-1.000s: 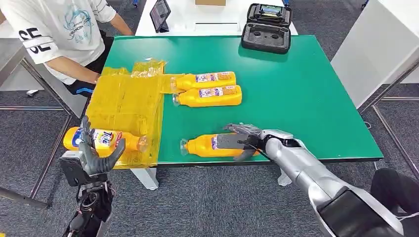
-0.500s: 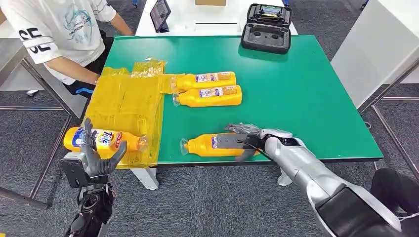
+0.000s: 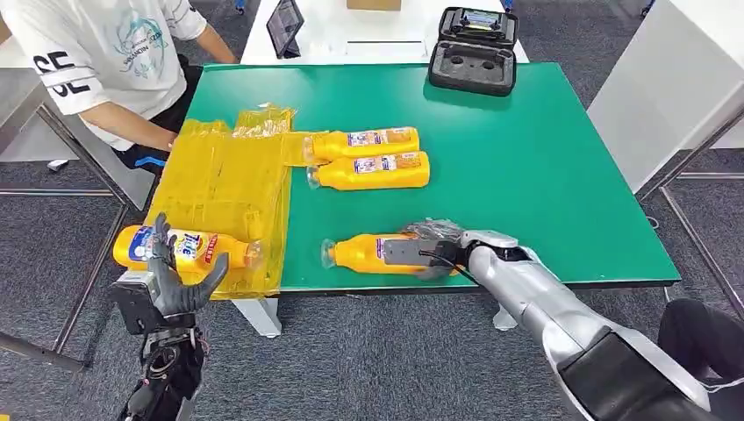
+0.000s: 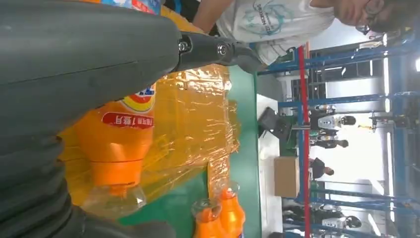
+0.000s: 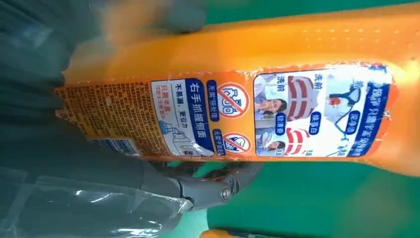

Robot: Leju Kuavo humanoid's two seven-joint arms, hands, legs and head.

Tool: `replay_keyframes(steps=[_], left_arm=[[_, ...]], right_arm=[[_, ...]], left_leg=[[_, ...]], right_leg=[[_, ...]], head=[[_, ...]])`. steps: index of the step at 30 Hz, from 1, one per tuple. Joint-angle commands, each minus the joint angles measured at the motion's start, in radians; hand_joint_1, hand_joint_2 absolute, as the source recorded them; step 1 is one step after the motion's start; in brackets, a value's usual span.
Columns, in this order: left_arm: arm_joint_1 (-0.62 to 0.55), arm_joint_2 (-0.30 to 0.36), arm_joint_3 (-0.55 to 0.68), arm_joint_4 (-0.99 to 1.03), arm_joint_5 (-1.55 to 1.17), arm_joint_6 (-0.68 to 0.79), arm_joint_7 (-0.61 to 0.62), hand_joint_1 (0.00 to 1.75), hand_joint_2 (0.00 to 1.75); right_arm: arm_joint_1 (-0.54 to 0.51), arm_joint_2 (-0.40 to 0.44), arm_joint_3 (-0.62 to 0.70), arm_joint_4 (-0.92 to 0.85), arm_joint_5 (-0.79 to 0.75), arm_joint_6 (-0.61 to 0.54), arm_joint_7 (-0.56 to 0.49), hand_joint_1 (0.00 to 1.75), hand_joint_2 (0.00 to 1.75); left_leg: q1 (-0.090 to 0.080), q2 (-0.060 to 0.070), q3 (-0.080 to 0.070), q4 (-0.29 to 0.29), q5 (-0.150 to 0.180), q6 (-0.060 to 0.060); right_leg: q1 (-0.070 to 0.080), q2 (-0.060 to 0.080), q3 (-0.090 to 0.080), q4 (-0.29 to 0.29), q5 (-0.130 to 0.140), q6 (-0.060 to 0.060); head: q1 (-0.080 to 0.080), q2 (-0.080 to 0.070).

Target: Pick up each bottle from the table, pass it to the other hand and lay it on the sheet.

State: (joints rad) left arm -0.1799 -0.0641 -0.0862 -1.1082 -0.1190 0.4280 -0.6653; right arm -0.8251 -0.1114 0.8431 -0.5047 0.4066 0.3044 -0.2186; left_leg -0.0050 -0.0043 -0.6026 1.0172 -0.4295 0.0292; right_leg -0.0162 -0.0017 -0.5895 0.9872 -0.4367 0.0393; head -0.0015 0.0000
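Gripping: right hand (image 3: 427,249) is wrapped around the near bottle (image 3: 373,255), lying at the green table (image 3: 544,167) front edge
Label: Chinese text, prohibition icons
Left hand (image 3: 171,279): fingers spread, holding nothing
Sheet bottle (image 3: 180,246): reads "Tide", lying on the yellow sheet (image 3: 224,189)

Right hand (image 3: 427,250) covers near bottle's (image 3: 368,255) base; grip unclear.

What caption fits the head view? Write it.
Right hand grips orange plastic bottle lying on green table.

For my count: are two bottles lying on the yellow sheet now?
No, one bottle lies on the yellow sheet; the other three bottles lie on the green table.
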Motion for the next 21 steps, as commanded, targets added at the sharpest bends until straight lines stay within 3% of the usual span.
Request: replay_keyframes(steps=[1, 9, 14, 18, 21], left_arm=[[-0.039, -0.005, -0.014, 0.072, 0.005, -0.002, 0.006, 0.0, 1.75], [-0.023, -0.006, -0.005, 0.061, 0.015, 0.012, 0.002, 0.0, 1.75], [0.023, -0.01, 0.011, 0.0, 0.011, 0.02, 0.004, 0.0, 1.75], [0.062, -0.023, 0.038, -0.069, 0.016, 0.012, 0.008, 0.0, 1.75], [0.083, -0.03, 0.045, -0.113, 0.029, -0.005, 0.011, 0.0, 1.75]], right_arm=[[0.001, 0.004, 0.03, 0.069, -0.005, -0.002, 0.005, 1.75, 1.75], [-0.011, 0.018, 0.013, 0.06, -0.007, -0.028, -0.006, 1.75, 1.75], [-0.004, 0.046, -0.089, -0.005, -0.056, -0.162, -0.071, 1.75, 1.75], [0.076, 0.069, -0.235, -0.212, -0.122, -0.338, -0.169, 1.75, 1.75], [0.157, 0.083, -0.299, -0.377, -0.15, -0.407, -0.221, 1.75, 1.75]], left_leg=[[0.001, -0.002, 0.003, -0.001, 0.0, -0.002], [0.002, 0.0, 0.005, -0.001, -0.001, -0.003], [0.001, 0.001, 0.003, -0.001, -0.001, -0.002], [0.001, 0.004, 0.001, 0.0, -0.001, -0.001], [0.002, 0.004, 0.002, 0.0, -0.003, -0.002]], right_leg=[[0.001, -0.002, 0.003, -0.001, -0.001, -0.001], [0.002, -0.001, 0.005, -0.002, -0.001, -0.002], [0.001, 0.001, 0.003, -0.001, 0.0, -0.001], [0.001, 0.003, 0.0, 0.0, 0.0, -0.001], [0.002, 0.004, 0.002, 0.0, -0.001, -0.002]], head=[[0.0, 0.0], [0.0, 0.0], [0.0, 0.0], [0.0, 0.0], [0.0, 0.0]])
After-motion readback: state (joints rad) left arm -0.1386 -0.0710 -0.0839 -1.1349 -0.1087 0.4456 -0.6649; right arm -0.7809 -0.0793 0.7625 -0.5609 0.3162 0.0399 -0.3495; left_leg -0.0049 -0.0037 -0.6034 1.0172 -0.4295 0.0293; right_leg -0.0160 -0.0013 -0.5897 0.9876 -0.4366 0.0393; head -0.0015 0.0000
